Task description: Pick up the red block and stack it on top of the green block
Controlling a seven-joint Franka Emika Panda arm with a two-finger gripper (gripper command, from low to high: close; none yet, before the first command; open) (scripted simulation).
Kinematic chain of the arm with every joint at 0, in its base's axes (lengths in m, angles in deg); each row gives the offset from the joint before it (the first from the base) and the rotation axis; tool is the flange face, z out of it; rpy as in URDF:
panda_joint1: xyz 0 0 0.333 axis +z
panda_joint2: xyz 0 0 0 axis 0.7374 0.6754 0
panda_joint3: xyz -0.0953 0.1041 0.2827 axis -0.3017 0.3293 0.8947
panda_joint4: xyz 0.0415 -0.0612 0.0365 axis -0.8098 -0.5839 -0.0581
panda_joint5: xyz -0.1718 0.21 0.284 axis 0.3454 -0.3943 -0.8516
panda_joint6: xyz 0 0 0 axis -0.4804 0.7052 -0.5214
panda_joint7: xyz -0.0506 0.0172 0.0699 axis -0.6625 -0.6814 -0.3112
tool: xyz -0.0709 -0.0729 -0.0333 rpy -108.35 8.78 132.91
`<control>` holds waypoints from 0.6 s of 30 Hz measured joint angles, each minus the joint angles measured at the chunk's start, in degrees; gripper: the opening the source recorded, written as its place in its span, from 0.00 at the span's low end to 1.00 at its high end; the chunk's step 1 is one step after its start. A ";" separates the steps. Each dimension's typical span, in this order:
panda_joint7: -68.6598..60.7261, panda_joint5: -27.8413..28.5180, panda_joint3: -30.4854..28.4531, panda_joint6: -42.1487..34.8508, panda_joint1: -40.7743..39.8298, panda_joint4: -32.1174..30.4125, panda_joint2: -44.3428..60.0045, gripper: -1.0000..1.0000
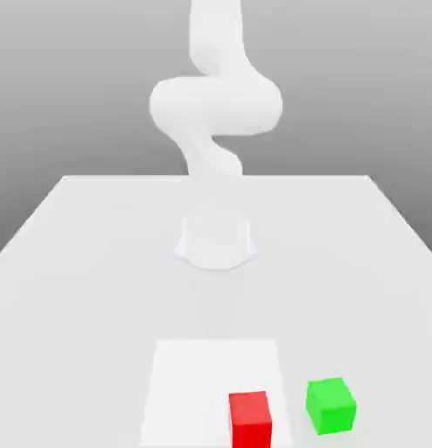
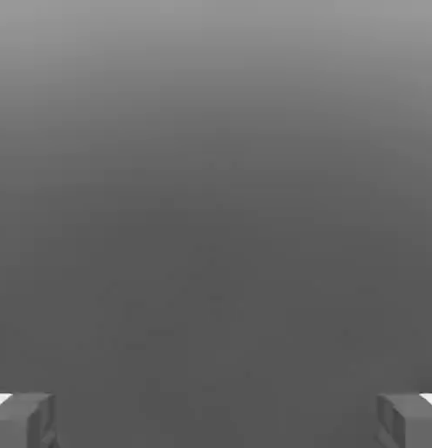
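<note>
Looked down in the exterior view from facing the smooth white jointed arm (image 1: pixel 216 105) across the flat pale table (image 1: pixel 88 315), and, in the hand view, outward past the close grey two-finger gripper (image 2: pixel 216 422).

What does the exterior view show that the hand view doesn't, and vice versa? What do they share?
Exterior view: the red block, the green block, a white square, the pale table and the white arm.
Hand view: the open gripper, its fingers wide apart.
Both: a grey backdrop and some part of the robot.
</note>
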 joint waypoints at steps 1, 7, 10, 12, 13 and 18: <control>0.05 0.09 0.15 0.82 0.04 -0.34 2.26 0.50; 0.27 0.53 0.88 5.47 0.37 -2.26 14.90 0.50; 0.36 0.74 1.24 7.78 0.53 -3.20 21.13 0.50; 0.42 0.87 1.49 9.31 0.62 -3.83 25.29 0.50; 0.46 0.94 1.59 10.07 0.70 -4.15 27.36 0.50; 0.56 1.23 2.03 13.87 1.21 -5.71 37.75 0.50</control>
